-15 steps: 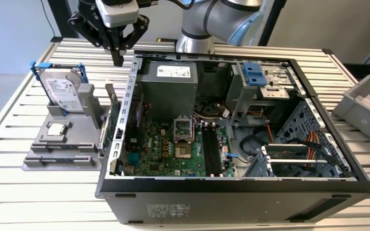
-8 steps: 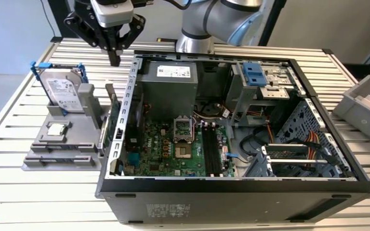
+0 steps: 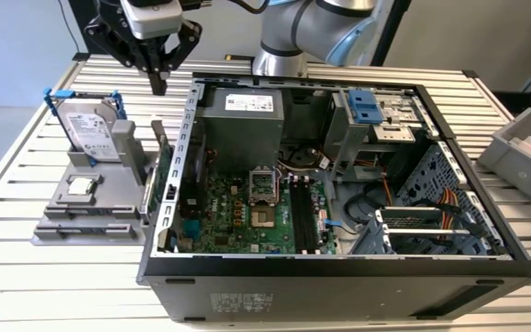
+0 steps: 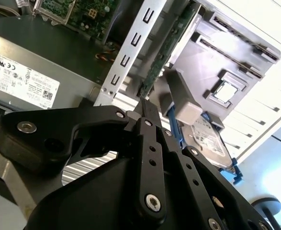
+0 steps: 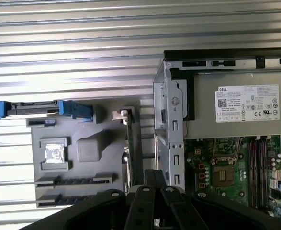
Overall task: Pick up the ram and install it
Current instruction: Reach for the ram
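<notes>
Ram (image 3: 161, 181) in the two low slots of the grey holder (image 3: 72, 232), just beside the case (image 3: 339, 277).
Your hand (image 3: 160, 83) hangs high near the case wall, fingers pinched together, empty. The holder also carries drive (image 3: 93, 128) and chip (image 3: 81, 185); the first wrist view looks straight down on all three.

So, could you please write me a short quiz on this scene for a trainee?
1. True or false: the ram is already seated in the motherboard's memory slots.
2. The gripper holds: A) the ram, B) the processor chip, C) nothing.
3. Which part stands in the blue bracket?
Key: 1 false, it sits in the two low slots of the grey holder beside the case; 2 C, it is shut and empty; 3 the hard drive.
</notes>
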{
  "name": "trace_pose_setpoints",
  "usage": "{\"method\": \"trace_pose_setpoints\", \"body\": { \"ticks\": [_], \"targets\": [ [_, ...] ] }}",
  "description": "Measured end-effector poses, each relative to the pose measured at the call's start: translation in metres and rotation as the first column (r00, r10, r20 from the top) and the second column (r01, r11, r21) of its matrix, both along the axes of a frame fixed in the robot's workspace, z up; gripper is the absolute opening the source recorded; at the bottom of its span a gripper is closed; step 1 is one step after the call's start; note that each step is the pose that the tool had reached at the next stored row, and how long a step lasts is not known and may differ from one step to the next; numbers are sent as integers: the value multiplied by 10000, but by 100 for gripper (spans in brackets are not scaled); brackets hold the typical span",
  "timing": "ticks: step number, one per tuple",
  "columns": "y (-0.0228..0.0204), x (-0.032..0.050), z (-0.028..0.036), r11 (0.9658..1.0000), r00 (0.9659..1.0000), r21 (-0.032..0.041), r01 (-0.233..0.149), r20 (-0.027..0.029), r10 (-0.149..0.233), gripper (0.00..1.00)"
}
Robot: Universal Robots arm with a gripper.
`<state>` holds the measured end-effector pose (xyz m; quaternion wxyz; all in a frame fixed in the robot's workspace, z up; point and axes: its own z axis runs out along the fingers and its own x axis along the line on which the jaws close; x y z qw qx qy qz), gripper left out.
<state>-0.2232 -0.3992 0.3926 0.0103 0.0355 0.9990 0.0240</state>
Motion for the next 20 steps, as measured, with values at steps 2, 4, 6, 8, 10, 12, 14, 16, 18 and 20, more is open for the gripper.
{"method": "trace_pose_setpoints", "body": {
  "ticks": [2, 4, 6, 8, 10, 12, 14, 16, 18, 20],
  "targets": [
    [0, -21, 0, 10000, 10000, 0, -1, 1, 1, 0],
    [0, -43, 0, 10000, 10000, 0, 0, 0, 0, 0],
    [0, -64, 0, 10000, 10000, 0, -1, 0, 1, 0],
    [0, -86, 0, 10000, 10000, 0, -1, 1, 1, 0],
    [0, -108, 0, 10000, 10000, 0, -1, 0, 1, 0],
    [0, -130, 0, 10000, 10000, 0, -1, 0, 1, 0],
    [0, -153, 0, 10000, 10000, 0, -1, 0, 1, 0],
    [0, -176, 0, 10000, 10000, 0, -1, 1, 1, 0],
    [0, -199, 0, 10000, 10000, 0, -1, 0, 1, 0],
    [0, -221, 0, 10000, 10000, 0, -1, 0, 1, 0]
  ]
}}
